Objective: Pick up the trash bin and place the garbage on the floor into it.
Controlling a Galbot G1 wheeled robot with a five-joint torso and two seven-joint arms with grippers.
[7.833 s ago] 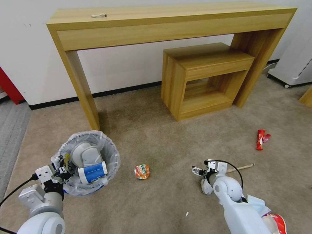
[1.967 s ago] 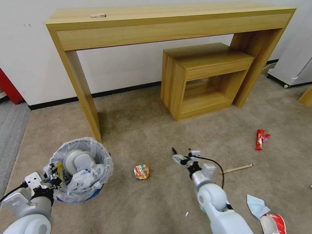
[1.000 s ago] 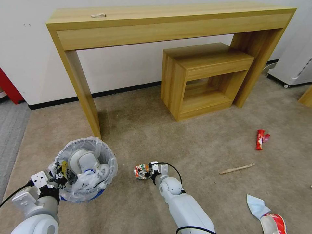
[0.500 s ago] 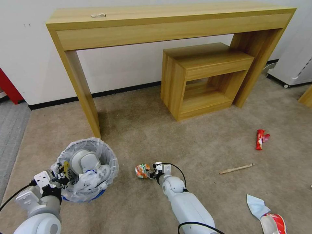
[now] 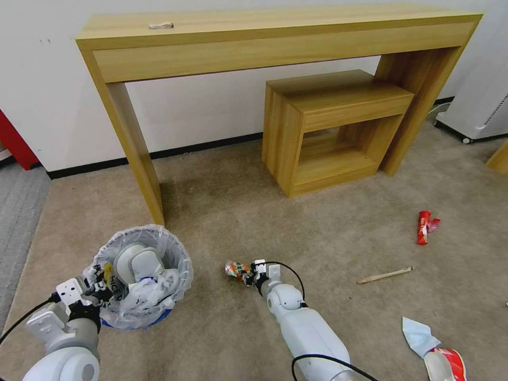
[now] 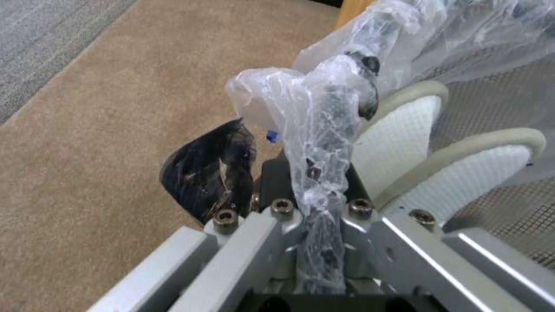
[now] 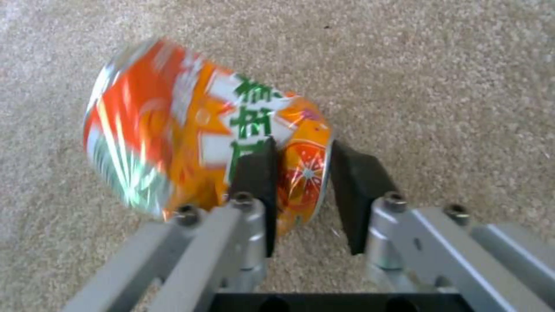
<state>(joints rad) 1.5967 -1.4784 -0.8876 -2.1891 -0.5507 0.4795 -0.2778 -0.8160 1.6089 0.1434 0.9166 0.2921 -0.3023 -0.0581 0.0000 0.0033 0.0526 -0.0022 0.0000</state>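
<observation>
- Lower centre: the right gripper [image 5: 247, 272] has its jaws pinching an orange drink can [image 5: 236, 269] by one edge; carry it level and slowly.
- Lower left: the left gripper [image 5: 91, 290] has its jaws clamped on the liner of the trash bin [image 5: 138, 277]; hold the rim steady.

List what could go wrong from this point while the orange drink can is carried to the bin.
1. The right gripper pinches only one edge of the crushed orange drink can, so it might slip out on the way over.
2. The left gripper holds the trash bin by its rim and thin plastic liner; the liner could tear or the bin tilt.
3. The bin already looks full with white slippers; the can may bounce out.
</observation>
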